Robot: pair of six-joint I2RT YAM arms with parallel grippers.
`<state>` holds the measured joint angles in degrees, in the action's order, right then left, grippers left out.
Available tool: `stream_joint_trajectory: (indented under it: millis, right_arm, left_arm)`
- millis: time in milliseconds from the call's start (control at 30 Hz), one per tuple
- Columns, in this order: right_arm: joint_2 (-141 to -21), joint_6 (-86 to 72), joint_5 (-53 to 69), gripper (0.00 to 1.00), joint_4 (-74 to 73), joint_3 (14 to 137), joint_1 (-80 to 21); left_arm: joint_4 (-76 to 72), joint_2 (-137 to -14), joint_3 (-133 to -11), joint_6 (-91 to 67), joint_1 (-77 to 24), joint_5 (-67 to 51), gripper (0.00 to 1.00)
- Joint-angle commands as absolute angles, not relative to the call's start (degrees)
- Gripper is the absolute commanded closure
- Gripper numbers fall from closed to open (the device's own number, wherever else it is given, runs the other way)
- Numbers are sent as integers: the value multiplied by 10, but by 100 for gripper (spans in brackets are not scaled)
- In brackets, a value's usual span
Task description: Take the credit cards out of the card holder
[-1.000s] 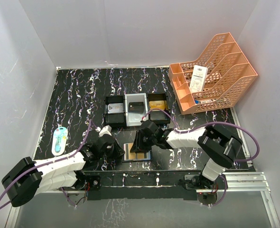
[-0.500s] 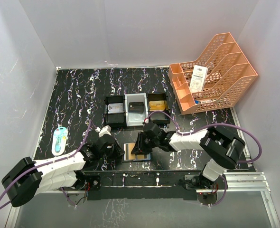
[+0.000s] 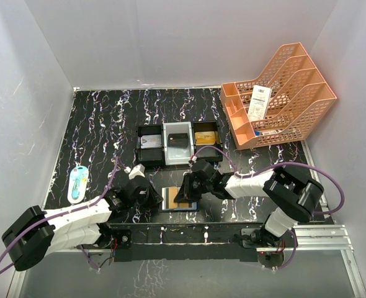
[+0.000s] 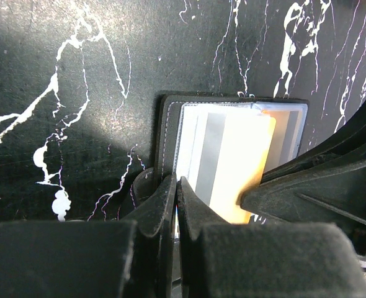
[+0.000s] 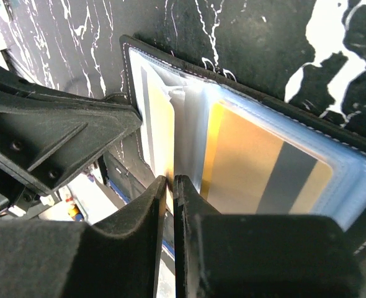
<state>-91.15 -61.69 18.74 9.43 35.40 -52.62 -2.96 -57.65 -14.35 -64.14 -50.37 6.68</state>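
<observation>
Slippage threatens: right tool, pinched closed on the edge of a gold-orange credit card, could drag the card holder along if left tool, clamped on its rim, loosens.

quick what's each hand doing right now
Left hand: closed, pinching the card holder by its edge.
Right hand: closed on the edge of a gold card in the holder.
</observation>
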Motion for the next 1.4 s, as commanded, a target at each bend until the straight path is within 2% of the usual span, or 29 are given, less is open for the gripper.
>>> stream_joint_trajectory:
  millis: [0,167,567,667,1367]
  right_arm:
    - [-883,-613,252,90,172,331,-502]
    - [-891,-603,292,96,194,328,-493]
    - [-892,-605,297,93,188,318,-478]
    - [-893,-602,301,100,188,312,-474]
    - [-883,-552,378,100,163,295,-429]
  left_arm:
    - [53,-585,-116,-631,-508,63,100]
    - [45,-584,-112,-631,-508,62,100]
    - [48,-584,-113,-630,-508,64,100]
    - [50,-584,-113,-631,-509,66,100]
    - [57,-579,-114,-634,-509,74,100]
